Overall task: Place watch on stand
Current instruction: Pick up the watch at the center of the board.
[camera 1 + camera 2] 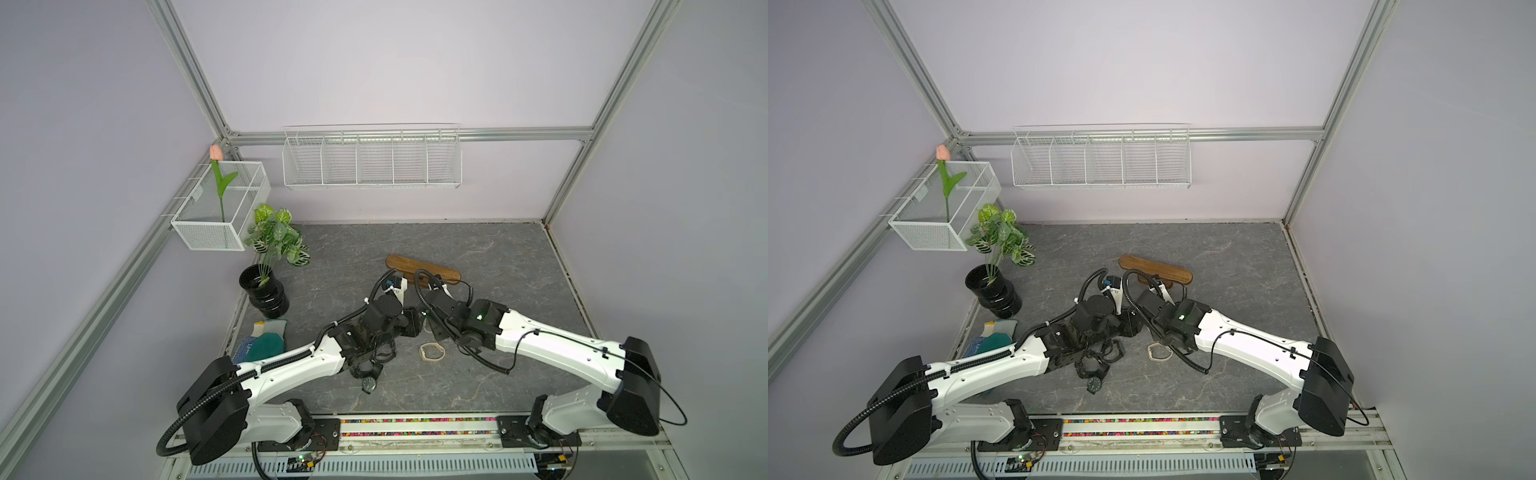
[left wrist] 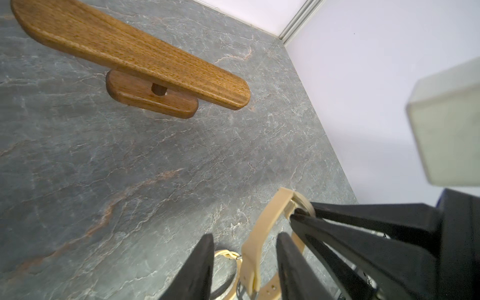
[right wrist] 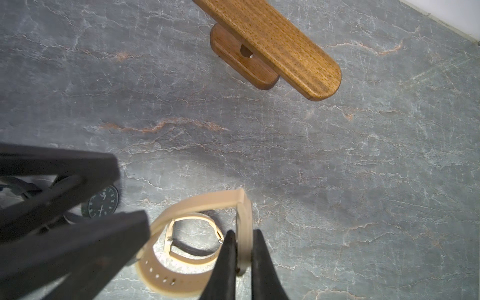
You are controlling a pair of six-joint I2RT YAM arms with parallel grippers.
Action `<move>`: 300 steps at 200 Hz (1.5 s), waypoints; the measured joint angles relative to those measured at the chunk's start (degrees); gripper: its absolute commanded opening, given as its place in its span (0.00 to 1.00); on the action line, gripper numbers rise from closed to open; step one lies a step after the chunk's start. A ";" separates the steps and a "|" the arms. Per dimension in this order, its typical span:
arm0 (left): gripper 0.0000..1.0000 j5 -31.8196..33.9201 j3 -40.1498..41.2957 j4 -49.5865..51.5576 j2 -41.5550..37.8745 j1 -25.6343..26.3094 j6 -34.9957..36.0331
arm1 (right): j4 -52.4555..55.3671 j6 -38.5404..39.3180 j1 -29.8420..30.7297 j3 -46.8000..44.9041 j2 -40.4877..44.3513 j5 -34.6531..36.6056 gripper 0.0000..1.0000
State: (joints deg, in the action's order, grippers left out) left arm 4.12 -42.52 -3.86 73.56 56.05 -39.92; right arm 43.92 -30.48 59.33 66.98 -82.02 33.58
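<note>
The stand point(image 1: 422, 269) point(image 1: 1154, 268), a dark wooden bar on a small base, sits mid-table with nothing on it. It also shows in both wrist views, the stand point(image 2: 130, 49) point(image 3: 272, 44). My right gripper point(image 3: 243, 232) is shut on the case of a beige watch point(image 3: 197, 202), held off the table with its strap looping away. My left gripper point(image 2: 245, 236) stands open, its fingers either side of that watch's strap point(image 2: 250, 259) with a gap on each side. In both top views the two wrists meet in front of the stand and hide the held watch.
A second beige watch point(image 1: 432, 353) point(image 1: 1160, 353) lies on the table below the grippers. Black watches point(image 1: 369, 383) point(image 1: 1095, 384) lie under the left arm. A potted plant point(image 1: 266, 286) and a glove point(image 1: 262, 340) stand at the left. Wire baskets point(image 1: 370, 160) hang on the walls.
</note>
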 measured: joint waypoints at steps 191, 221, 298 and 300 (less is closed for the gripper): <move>0.47 -1.53 -0.76 1.03 2.84 0.96 2.58 | -1.44 0.04 0.00 0.20 0.04 0.70 0.08; 0.47 -1.01 -0.70 1.25 2.03 0.96 2.75 | -1.44 0.04 0.00 0.22 0.04 1.09 0.08; 0.27 -0.15 -0.76 2.25 2.93 0.96 3.69 | -2.62 0.07 0.00 0.22 0.04 0.85 0.08; 0.26 -0.22 -0.76 2.23 3.02 0.96 3.87 | -2.67 0.07 0.00 0.22 0.04 0.83 0.08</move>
State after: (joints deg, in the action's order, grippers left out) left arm 3.90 -43.29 -1.63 76.58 57.01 -36.05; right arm 41.25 -30.41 59.33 67.20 -81.97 34.41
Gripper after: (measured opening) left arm 0.306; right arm 0.110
